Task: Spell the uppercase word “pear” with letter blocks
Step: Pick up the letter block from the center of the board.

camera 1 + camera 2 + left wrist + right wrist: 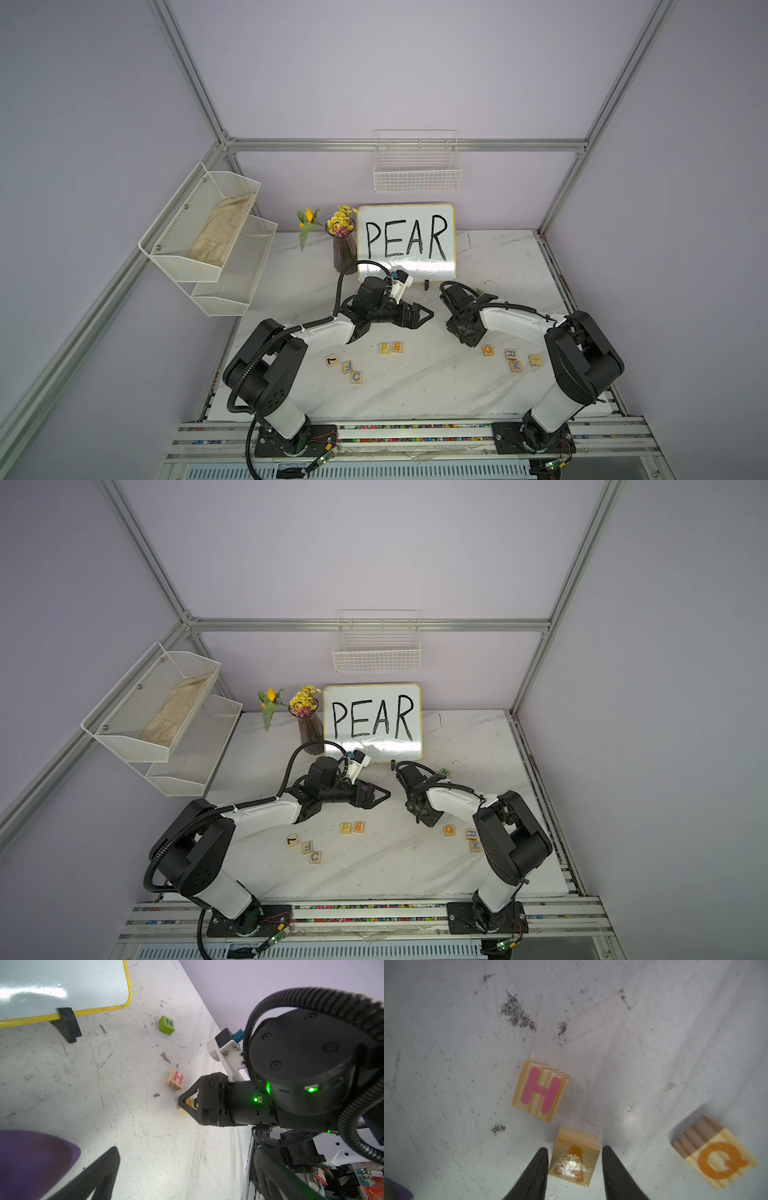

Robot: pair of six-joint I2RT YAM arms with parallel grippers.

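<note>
Letter blocks (386, 348) for the word lie in three spots. In both top views, the P block (384, 348) and E block (397, 346) sit touching, side by side, just below the frame's centre on the white surface (415, 395). They lie beneath the whiteboard (405, 241) handwritten PEAR and read as the word's start, laid in reading order. The R block (510, 354) lies at lower right, just beside the Q block (488, 350) and X block (515, 366), apparently not yet brought over. The fourth letter is hidden under the right arm (511, 316). The left gripper (428, 314) points toward the right of the frame, higher up than the P and E pair. It carries nothing visible and is probably parked clear of the row. It is seen edge-on, but its fingers are spread wide open.

In the left wrist view, the right gripper (181, 1103) stands mid-frame, tips at the surface. The orange A block (190, 1102) shows through its hollow finger. The H block (175, 1080) is just beside it, the green N block (166, 1025) farther off, nearer the whiteboard's corner.

In the right wrist view, two black fingers (542, 1167) bracket the A block, which rests on the surface slightly askew. One finger is against its side, the other just beside it. Whether they pinch it I cannot tell. The straddle suits lifting A to the spot right of E.
</note>
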